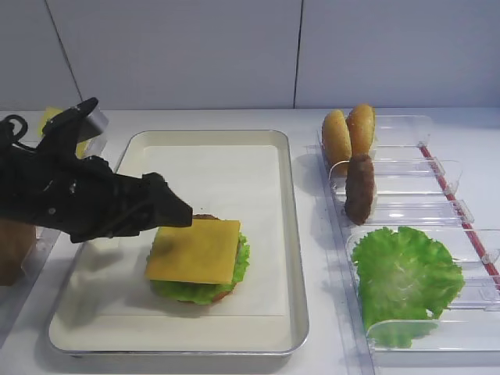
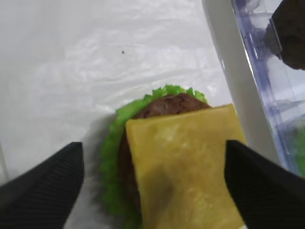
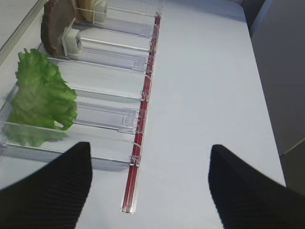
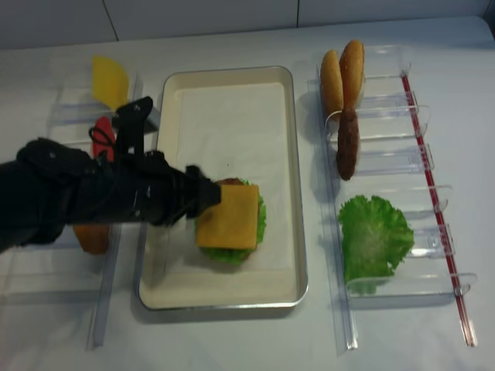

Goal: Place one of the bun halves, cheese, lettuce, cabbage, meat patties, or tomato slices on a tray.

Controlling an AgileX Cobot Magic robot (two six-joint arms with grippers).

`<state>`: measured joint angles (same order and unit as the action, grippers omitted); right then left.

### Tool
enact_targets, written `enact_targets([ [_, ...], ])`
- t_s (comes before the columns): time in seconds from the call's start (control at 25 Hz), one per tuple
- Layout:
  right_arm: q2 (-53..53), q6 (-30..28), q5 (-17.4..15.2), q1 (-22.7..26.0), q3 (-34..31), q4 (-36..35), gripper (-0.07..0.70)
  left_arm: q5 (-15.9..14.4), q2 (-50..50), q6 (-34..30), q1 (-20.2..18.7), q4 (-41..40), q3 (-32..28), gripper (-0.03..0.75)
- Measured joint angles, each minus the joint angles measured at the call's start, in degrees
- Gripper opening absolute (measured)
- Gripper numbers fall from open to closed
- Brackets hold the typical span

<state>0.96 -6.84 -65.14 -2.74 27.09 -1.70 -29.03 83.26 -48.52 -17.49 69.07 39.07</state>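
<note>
Cheese (image 1: 194, 251), flat square orange-yellow slice: lying on top of green ruffled lettuce (image 1: 201, 291) stack inside large silver metal tray (image 1: 291, 234) lined with white paper. Black left gripper (image 1: 173, 209) just at slice's left corner, not gripping it. Two golden-brown bun halves (image 1: 348, 133) and dark brown patty (image 1: 360, 187) standing on edge in clear plastic bins (image 1: 414, 168) on right.

Right wrist: right gripper (image 3: 150, 183) spread wide over white table, nothing between fingers (image 3: 50, 193); loose lettuce leaf (image 3: 40, 95) in bin.

Left wrist: fingers (image 2: 43, 191) apart either side of slice, released; slice slightly mottled, covering brown patty on lettuce.

Realsense overhead: slice sitting skewed on stack, near tray's lower half; paler yellow slice (image 4: 110, 80) in left bins.
</note>
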Motion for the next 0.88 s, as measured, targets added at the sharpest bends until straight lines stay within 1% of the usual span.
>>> enact_targets([
  [0.04,0.00,0.00,0.00,0.00,0.00,0.00,0.523,0.62,0.00,-0.70,0.00,0.05,0.58,0.603],
  [0.12,0.00,0.00,0.00,0.00,0.00,0.00,0.523,2.23,0.00,-2.54,0.00,0.24,1.81,0.658],
  [0.2,0.00,0.00,0.00,0.00,0.00,0.00,0.523,3.50,0.00,-4.78,0.00,0.33,3.49,0.679],
  [0.28,0.00,0.00,0.00,0.00,0.00,0.00,0.523,3.60,0.09,-7.66,0.23,0.18,5.78,0.688],
  [0.4,0.00,0.00,0.00,0.00,0.00,0.00,0.523,1.79,0.09,-10.60,0.22,-3.47,9.79,0.690],
  [0.48,0.00,0.00,0.00,0.00,0.00,0.00,0.523,-0.30,0.09,-10.22,0.22,-8.73,12.84,0.689],
  [0.52,0.00,0.00,0.00,0.00,0.00,0.00,0.523,-1.34,0.09,-9.19,0.22,-12.82,14.55,0.687],
  [0.6,0.00,0.00,0.00,0.00,0.00,0.00,0.523,-3.46,0.09,-3.71,0.22,-24.13,17.90,0.685],
  [0.64,0.00,0.00,0.00,0.00,0.00,0.00,0.523,-5.13,0.09,-0.41,0.22,-29.95,19.86,0.683],
  [0.72,0.00,0.00,0.00,0.00,0.00,0.00,0.523,-9.21,0.13,9.32,0.22,-45.79,24.15,0.682],
  [0.84,0.00,0.00,0.00,0.00,0.00,0.00,0.523,-17.93,0.22,25.24,0.22,-68.76,30.58,0.679],
  [0.88,0.00,0.00,0.00,0.00,0.00,0.00,0.523,-21.41,0.22,30.76,0.22,-75.70,32.41,0.679],
])
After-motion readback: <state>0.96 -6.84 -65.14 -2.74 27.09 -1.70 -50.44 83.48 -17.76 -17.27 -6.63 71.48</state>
